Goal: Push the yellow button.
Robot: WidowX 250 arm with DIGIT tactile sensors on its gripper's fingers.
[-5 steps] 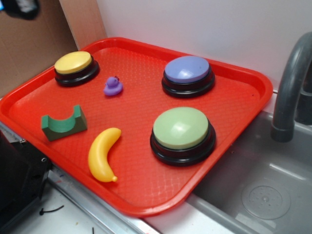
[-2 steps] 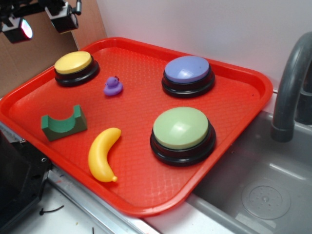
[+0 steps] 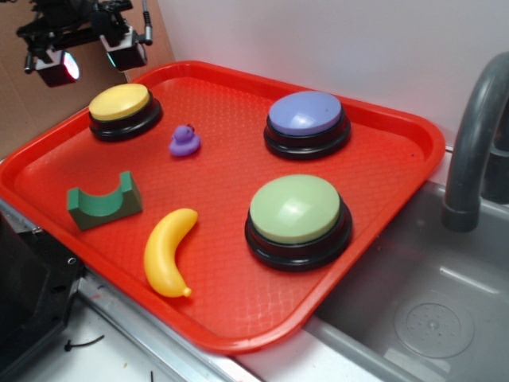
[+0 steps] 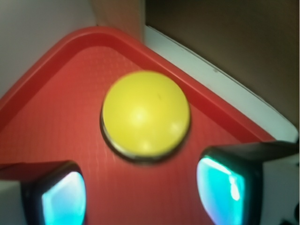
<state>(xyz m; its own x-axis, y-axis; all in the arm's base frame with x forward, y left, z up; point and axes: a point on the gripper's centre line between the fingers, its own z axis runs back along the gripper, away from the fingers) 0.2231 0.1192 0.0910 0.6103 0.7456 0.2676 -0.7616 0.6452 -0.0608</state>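
On my exterior feed the largest item is the red tray point(image 3: 382, 159), textured, with a raised rim, overhanging a grey sink point(image 3: 429, 318) at its right, where a grey faucet point(image 3: 473, 143) curves up. Next, the pale green button point(image 3: 296, 208) on a black base, near the tray's front right; behind it, the purple button point(image 3: 305, 113), also on black. The yellow button point(image 3: 119, 102) point(image 4: 146, 112), smaller than those two, sits in the tray's far left corner on its black circular base; my wrist camera shows its cap from above, slightly blurred, close to the rim where the tray's edges meet. The end effector point(image 3: 89, 57) point(image 4: 140, 197) hangs above and behind that button, clear of it, its two fingers spread wide and holding nothing; in the wrist view the pads point(image 4: 220, 187) glow teal on either side of the cap's near edge. A yellow toy banana point(image 3: 169, 251) lies at the front, a green arch block point(image 3: 103, 200) to its left, and a small purple duck point(image 3: 184, 140) stands just right of the yellow button.
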